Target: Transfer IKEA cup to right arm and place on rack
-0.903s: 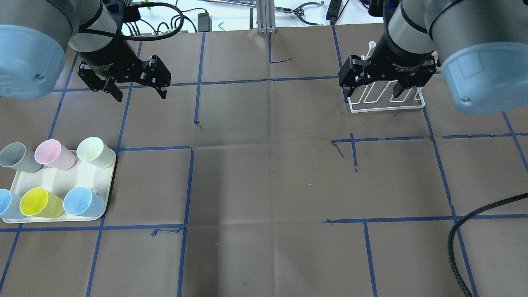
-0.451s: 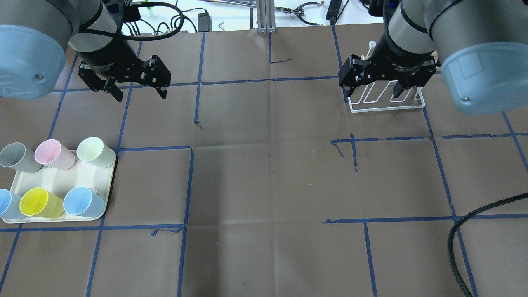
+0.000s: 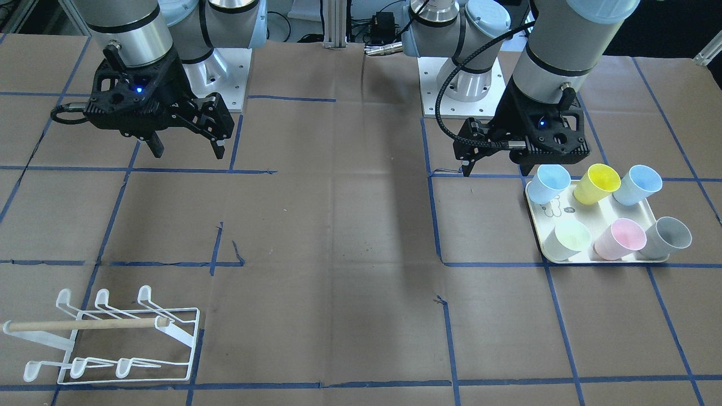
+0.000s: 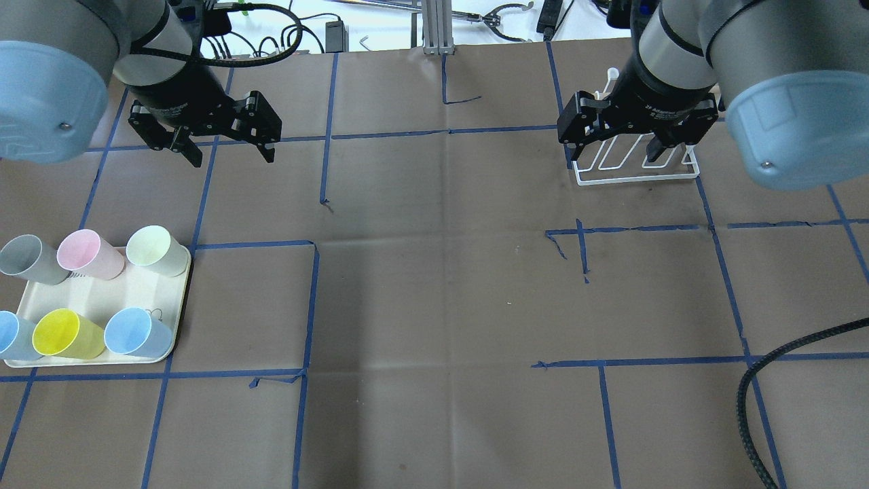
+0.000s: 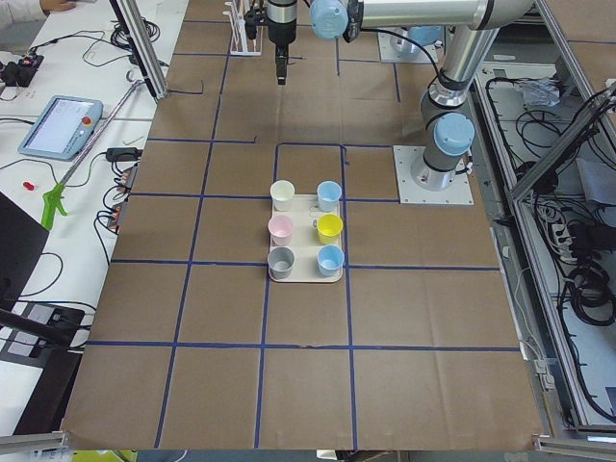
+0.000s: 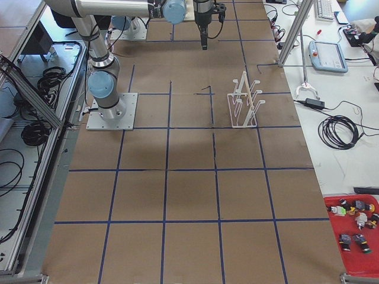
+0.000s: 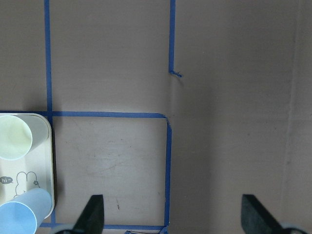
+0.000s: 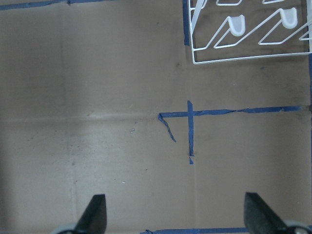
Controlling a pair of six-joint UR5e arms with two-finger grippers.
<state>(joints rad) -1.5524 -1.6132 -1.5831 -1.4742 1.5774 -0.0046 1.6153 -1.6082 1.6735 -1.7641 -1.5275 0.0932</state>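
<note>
Several plastic cups stand on a cream tray (image 4: 122, 293) at the table's left: grey (image 4: 27, 258), pink (image 4: 85, 252), pale green (image 4: 155, 250), yellow (image 4: 64, 334) and two blue ones (image 4: 136, 333). My left gripper (image 4: 233, 159) hangs open and empty above the table, beyond the tray; in the left wrist view (image 7: 173, 219) the pale green cup (image 7: 12, 136) sits at the left edge. My right gripper (image 4: 614, 153) is open and empty, hovering over the table short of the white wire rack (image 4: 638, 178). The rack (image 3: 130, 324) holds nothing and has a wooden dowel (image 3: 84, 325) across it.
Blue tape lines grid the brown paper table cover. A thick braided black cable (image 4: 750, 401) loops in at the near right. The arm bases (image 3: 462, 84) stand at the robot's side of the table. A red parts bin (image 6: 358, 228) sits beyond the table's edge.
</note>
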